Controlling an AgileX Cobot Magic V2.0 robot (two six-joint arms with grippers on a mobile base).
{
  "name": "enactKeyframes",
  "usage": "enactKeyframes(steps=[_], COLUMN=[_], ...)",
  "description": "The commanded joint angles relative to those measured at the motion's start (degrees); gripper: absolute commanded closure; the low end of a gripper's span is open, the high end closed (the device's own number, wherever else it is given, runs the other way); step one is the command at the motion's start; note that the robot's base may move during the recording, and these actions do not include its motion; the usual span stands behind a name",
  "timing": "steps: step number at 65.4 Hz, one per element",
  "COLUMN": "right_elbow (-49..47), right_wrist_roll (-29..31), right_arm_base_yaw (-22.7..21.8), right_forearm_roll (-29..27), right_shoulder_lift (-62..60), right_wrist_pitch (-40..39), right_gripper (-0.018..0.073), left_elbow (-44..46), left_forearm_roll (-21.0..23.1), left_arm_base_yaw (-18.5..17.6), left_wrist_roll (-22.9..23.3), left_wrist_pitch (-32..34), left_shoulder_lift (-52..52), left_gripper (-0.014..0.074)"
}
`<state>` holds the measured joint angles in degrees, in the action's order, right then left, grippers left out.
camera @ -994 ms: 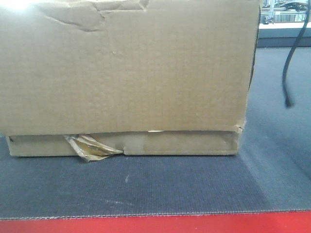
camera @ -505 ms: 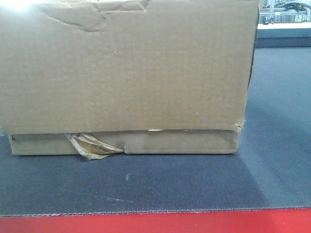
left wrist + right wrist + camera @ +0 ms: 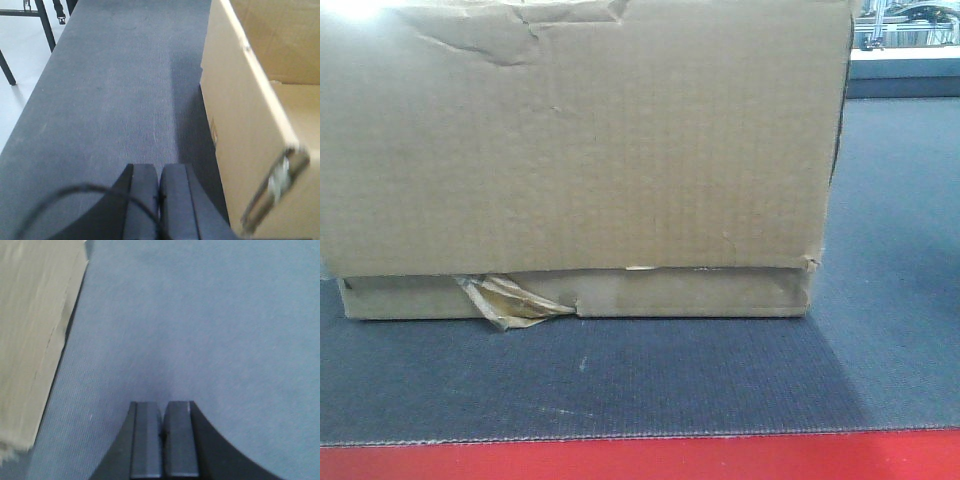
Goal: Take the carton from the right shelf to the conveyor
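The brown carton rests on the dark grey conveyor and fills most of the front view, with a wrinkly tape scrap at its lower edge. In the left wrist view the carton stands open-topped to the right of my left gripper, which is shut and empty over the belt. In the right wrist view the carton lies to the left of my right gripper, also shut with nothing in it. The right shelf is out of view.
The conveyor's red front edge runs along the bottom. A metal frame shows at the far right behind the belt. Black table legs stand on the pale floor left of the belt. A black cable loops by the left gripper.
A dark cable hanging at the right of the front view two seconds ago has gone out of view. The carton has not moved.
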<state>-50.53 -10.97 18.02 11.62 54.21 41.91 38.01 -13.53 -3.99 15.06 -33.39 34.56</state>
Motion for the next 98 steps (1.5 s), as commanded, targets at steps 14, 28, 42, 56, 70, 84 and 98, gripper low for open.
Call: enactKeyframes(steps=[14,28,42,56,70,84,98], right_elbow=[21.5,27.9,28.5,28.3,28.3,28.3,28.3], right_wrist_roll=[-0.1,-0.1,-0.1,-0.1,-0.1,-0.1,-0.1], right_arm_base_yaw=[-0.3,-0.3,-0.3,-0.3,-0.3,-0.3,-0.3], right_forearm_roll=[0.3,0.3,0.3,-0.1,-0.1,-0.1,-0.1], right_shoulder_lift=[-24.1,-44.4,-54.2,-54.2,-54.2,-54.2,-54.2], right_wrist_pitch=[-13.8,-14.2,-14.1,-15.0,-15.2,-15.3,-15.3], right_gripper=[0.0628,0.0628,0.0628,0.0628,0.0628,0.0628,0.0628], left_elbow=[-7.9,-8.2,-8.2,-8.2,-8.2,-8.2,-8.2], left_forearm_roll=[0.7,0.6,0.4,0.2,0.2,0.2,1.4], left_arm_base_yaw=[0.2,0.2,0.2,0.2,0.2,0.2,0.2], left_wrist_roll=[0.1,0.1,0.1,0.1,0.1,0.1,0.1], left_wrist_pitch=[2.9,2.8,2.9,2.8,2.8,2.8,3.0], left_shoulder_lift=[-12.4,-17.3,-18.0,-18.2,-18.2,-18.2,-18.3], left_gripper=[0.0602,0.0602,0.0602,0.0602,0.0602,0.0602,0.0602])
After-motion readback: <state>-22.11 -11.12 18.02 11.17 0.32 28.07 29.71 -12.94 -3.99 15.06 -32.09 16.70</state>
